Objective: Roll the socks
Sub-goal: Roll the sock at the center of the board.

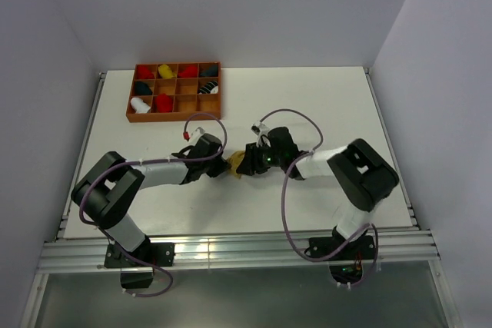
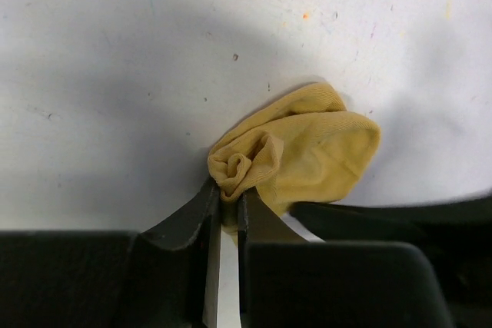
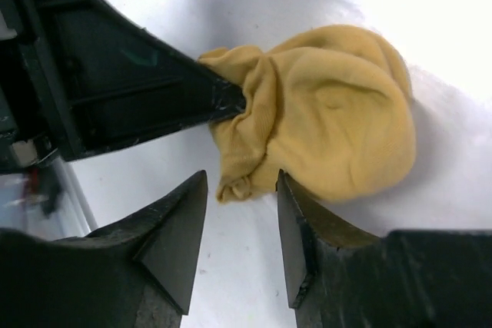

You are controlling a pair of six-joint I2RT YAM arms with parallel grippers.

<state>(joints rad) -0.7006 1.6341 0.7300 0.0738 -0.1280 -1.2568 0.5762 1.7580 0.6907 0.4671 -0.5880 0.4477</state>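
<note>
A tan-yellow sock [image 1: 237, 164] lies bunched into a lump on the white table between the two arms. My left gripper [image 2: 227, 196] is shut on a crumpled fold at the sock's [image 2: 307, 151] near edge. My right gripper [image 3: 242, 182] stands open just in front of the sock [image 3: 330, 113], its right fingertip against the fabric and a small fold lying between the tips. In the right wrist view the left gripper's finger reaches in from the left and pinches the sock. In the top view both grippers meet at the sock.
A brown wooden compartment tray [image 1: 174, 117] stands at the back left with several rolled socks in red, black, yellow and white in its cells. Cables loop over both arms. The table's metal rail [image 1: 238, 251] runs along the near edge.
</note>
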